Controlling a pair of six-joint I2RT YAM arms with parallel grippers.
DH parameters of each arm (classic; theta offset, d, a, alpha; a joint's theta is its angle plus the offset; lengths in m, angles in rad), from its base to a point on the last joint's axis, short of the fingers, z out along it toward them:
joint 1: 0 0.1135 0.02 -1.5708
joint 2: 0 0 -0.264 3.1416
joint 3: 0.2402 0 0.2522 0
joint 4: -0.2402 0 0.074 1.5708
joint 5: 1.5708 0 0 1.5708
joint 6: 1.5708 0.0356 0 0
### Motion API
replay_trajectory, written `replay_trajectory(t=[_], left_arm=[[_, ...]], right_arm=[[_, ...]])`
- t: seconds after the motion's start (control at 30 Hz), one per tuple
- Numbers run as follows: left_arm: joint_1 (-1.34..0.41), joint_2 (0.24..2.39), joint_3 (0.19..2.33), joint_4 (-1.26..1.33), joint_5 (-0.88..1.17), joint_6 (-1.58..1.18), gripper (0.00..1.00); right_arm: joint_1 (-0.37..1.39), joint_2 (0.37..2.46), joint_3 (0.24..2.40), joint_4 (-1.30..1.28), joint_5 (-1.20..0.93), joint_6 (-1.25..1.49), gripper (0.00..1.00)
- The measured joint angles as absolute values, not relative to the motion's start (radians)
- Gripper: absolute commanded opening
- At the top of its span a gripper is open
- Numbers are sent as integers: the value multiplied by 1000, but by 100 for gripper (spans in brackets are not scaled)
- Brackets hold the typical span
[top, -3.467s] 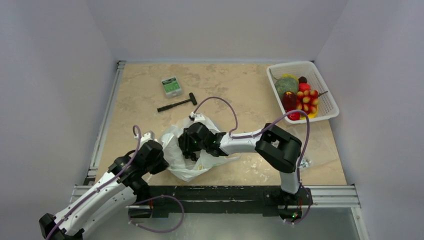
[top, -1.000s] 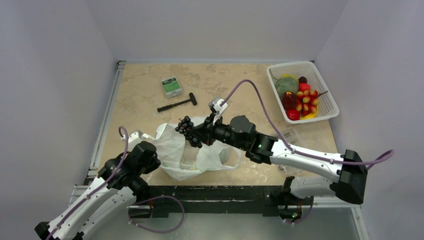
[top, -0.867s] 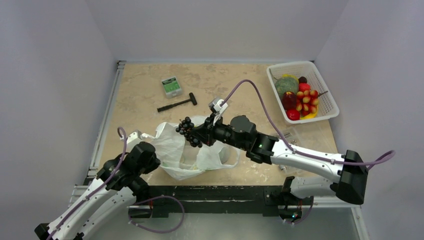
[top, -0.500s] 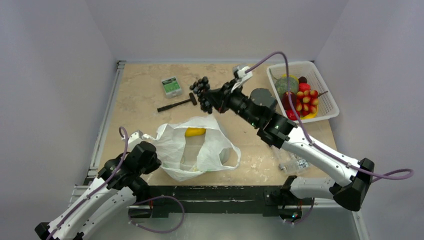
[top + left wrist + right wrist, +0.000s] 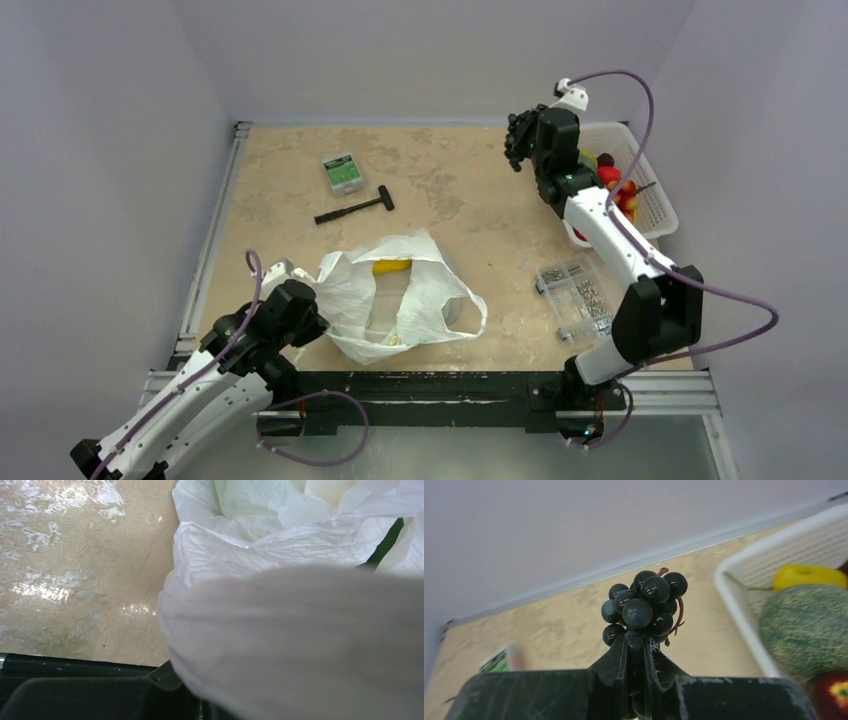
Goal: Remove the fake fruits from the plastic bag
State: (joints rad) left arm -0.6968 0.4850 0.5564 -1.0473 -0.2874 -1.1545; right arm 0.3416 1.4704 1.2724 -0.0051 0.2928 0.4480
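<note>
Our right gripper pinches a bunch of black grapes in the air, with the white basket just to its right. Our left gripper is closed, fingers hidden by the plastic bag, which spreads beyond it, holding a yellow fruit.

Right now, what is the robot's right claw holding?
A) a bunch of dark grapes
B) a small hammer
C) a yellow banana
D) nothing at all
A: the right claw is pinched shut on the bunch of dark grapes, held up beside the white basket.
</note>
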Motion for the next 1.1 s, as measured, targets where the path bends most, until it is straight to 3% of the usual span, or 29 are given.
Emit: replay_trajectory(t=[0.3,0.73,0.93,1.1], left_arm=[[-697,484,556,-1039,-280,-1126,0],[-697,501,559,-1037,-281,-1095,0],[-697,514,559,-1037,-281,-1081,0],[-697,519,559,-1035,-281,-1080,0]], right_arm=[[116,1722,1518,-61,426,432,0],[-70,1977,1694,-152,390,417,2],[-80,2118,1842,-232,407,403,17],[-94,2150,1878,-280,427,394,56]])
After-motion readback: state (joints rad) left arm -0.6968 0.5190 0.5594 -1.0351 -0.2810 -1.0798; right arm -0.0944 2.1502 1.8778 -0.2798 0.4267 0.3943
